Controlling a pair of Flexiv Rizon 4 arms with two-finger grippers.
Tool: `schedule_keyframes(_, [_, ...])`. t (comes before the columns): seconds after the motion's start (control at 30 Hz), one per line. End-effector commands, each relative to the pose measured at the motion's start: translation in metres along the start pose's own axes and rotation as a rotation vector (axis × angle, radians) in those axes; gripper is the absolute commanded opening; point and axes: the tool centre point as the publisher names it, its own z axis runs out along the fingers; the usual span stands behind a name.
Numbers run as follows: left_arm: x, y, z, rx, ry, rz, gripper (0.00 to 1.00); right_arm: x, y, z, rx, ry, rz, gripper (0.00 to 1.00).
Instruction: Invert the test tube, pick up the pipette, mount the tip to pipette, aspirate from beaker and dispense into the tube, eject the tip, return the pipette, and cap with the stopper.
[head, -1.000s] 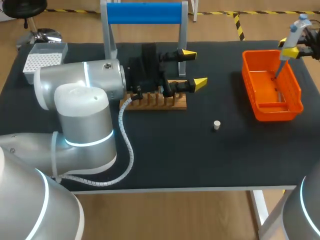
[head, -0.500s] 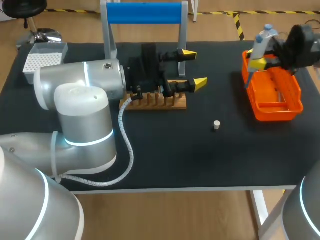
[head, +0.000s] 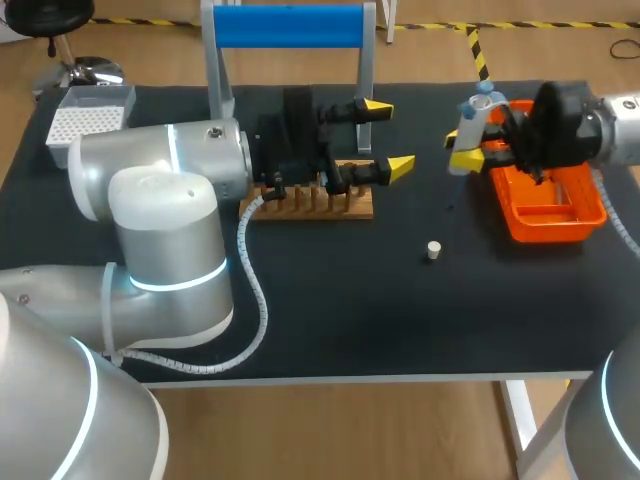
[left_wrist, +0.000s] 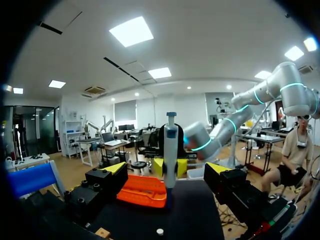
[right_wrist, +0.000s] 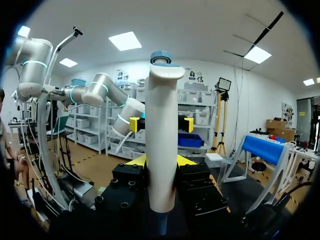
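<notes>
grey pipette (head: 468, 122) with a blue top, upright, clamped in the right gripper (head: 461, 148) above the black table (head: 400, 320), just beside the orange bin (head: 597, 195). left gripper (head: 388, 135) spread wide and empty by the wooden rack (head: 310, 205); white stopper (head: 433, 250) lying loose on the table. step judged: pipette pick-up, for which a carry to the open left gripper is called for; capping not yet done.

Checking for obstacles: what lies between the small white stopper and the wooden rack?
Nothing; the head view shows bare black tabletop between stopper and rack.
</notes>
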Motion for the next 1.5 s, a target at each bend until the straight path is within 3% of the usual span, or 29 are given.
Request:
schedule_keyframes(0.03, [0.001,0.0,0.001,0.001,-0.004,0.001,1.0,0.002,0.001,0.012,-0.01,-0.037,0.007,0.0])
schedule_keyframes(0.8, [0.001,0.0,0.001,0.001,-0.004,0.001,1.0,-0.005,-0.005,0.069,-0.039,0.053,0.003,0.0])
schedule_keyframes(1.5, [0.001,0.0,0.001,0.001,-0.004,0.001,1.0,-0.004,-0.001,0.093,-0.017,0.08,-0.007,0.0])
